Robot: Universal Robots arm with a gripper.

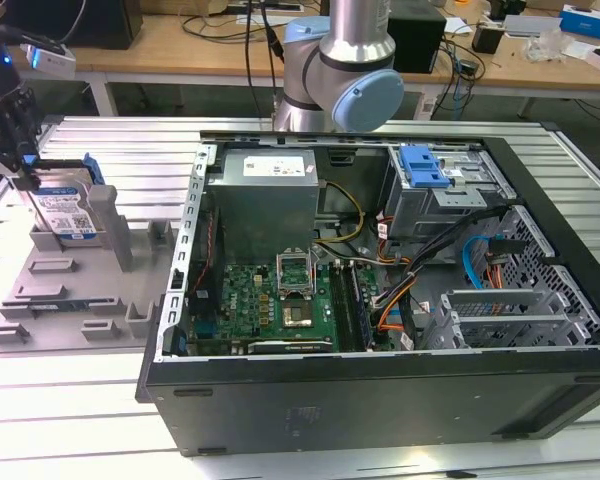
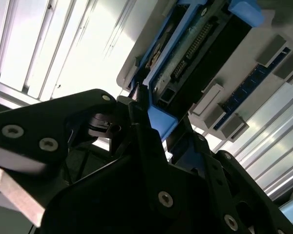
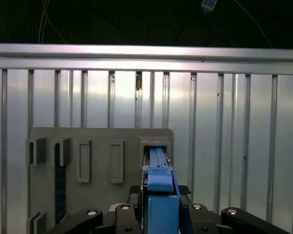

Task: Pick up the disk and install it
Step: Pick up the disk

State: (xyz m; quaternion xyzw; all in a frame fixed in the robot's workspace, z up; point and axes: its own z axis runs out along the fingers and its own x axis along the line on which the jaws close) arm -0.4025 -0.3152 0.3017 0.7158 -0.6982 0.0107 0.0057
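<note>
The flat silver hard disk in its blue plastic frame [image 1: 65, 212] stands on its edge in a slot of the grey plastic holder tray [image 1: 55, 300]. In the exterior view, the tray lies on the ribbed metal table [image 1: 70, 400], at 9 o'clock from the big open black computer case [image 1: 380, 400]. So the job is only at its start: the disk is not lifted out of the slot, and it is not in the case. The black pincer [image 1: 25, 165] is right on one end of the disk, at about 11 o'clock from the disk's label in the exterior view. In both wrist views the blue frame runs straight between the two black fingers [image 2: 142, 112]. They look pressed against it on both sides, so I judge that the pincer is closed on the disk. The far end of the disk sits down in the grey slot.
</note>
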